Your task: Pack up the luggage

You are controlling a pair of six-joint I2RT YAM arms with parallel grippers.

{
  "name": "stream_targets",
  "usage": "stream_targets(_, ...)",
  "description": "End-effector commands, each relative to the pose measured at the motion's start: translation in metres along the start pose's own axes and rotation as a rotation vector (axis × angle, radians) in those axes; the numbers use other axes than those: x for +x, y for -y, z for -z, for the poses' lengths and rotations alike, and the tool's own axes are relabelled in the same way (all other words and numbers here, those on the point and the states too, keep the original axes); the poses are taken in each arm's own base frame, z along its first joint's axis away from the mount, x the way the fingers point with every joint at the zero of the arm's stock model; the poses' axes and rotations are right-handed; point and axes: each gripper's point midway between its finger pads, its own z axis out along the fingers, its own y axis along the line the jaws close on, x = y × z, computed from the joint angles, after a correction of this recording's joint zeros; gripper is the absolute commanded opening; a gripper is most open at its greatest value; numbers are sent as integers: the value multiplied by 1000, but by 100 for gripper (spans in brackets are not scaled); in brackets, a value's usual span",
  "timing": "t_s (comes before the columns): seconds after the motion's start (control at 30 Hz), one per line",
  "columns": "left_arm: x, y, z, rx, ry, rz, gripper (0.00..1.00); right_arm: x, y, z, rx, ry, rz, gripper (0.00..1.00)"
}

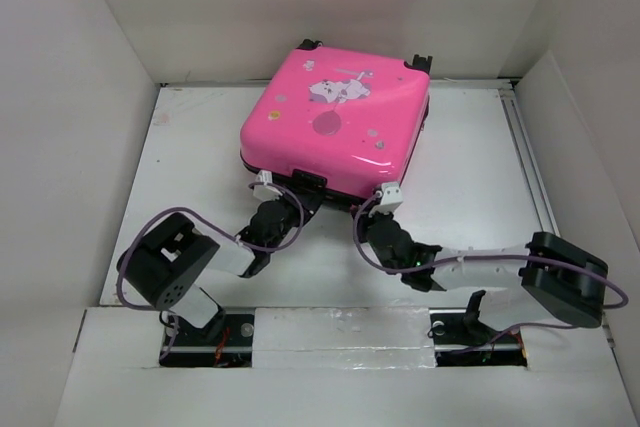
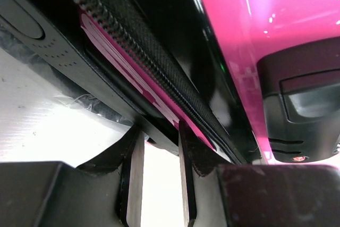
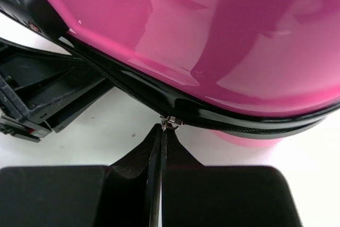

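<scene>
1. the luggage (image 1: 335,117) lies flat, print up, mid-table (image 1: 470,177) toward the far edge; wheels face the far edge, long axis near-to-far, slightly skewed.
2. lid down, contents hidden.
3. left gripper (image 2: 158,139) clenches its black near rim.
4. right gripper (image 3: 162,131) pinches the zipper pull (image 3: 169,122).

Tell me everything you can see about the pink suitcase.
The luggage is a small hard-shell case, glossy bright pink with a cartoon print on top, black trim and a black zipper along its seam. It lies flat on the white table, lid down, with its black wheels at the far edge. At its near edge the right gripper is shut on the metal zipper pull, and the left gripper pinches the black rim.
</scene>
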Motion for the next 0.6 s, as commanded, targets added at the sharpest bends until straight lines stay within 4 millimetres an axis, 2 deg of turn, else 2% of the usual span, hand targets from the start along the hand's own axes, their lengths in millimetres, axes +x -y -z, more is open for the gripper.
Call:
stream_targets(0.0,21,55,-3,163,-92,-64,0,-8,-74,17,-243,-34,5,0)
stream_targets(0.07,28,68,5,195,-116,-65,0,-10,-81,16,-277,-33,56,0)
stream_targets(0.1,29,73,8,213,-119,-73,0,-18,-90,16,-300,-21,57,0)
stream_targets(0.13,36,74,14,214,-134,-90,0,-21,-100,16,-340,-22,78,0)
stream_targets(0.17,37,71,14,200,-141,-93,0,-17,-99,14,-336,-30,85,0)
stream_targets(0.2,42,77,19,214,-149,-94,0,-27,-107,13,-363,-12,80,0)
stream_targets(0.23,41,70,20,188,-144,-108,0,-28,-111,10,-381,-11,84,0)
stream_targets(0.27,39,71,24,192,-142,-107,0,-27,-114,8,-403,-21,97,0)
stream_targets(0.3,28,84,28,223,-104,-105,0,-25,-117,8,-439,-38,97,0)
stream_targets(0.33,28,80,32,213,-107,-119,0,-27,-125,9,-477,-37,91,0)
stream_targets(0.37,27,67,32,159,-105,-161,0,-35,-130,12,-499,-19,100,0)
stream_targets(0.43,16,73,37,153,-75,-195,0,-31,-127,19,-511,-46,113,0)
stream_targets(0.47,18,75,39,156,-91,-213,0,-35,-131,23,-533,-41,108,0)
stream_targets(0.5,24,77,41,169,-115,-216,0,-32,-127,21,-540,-54,112,0)
stream_targets(0.57,38,89,49,228,-181,-202,0,-35,-133,22,-596,-54,90,0)
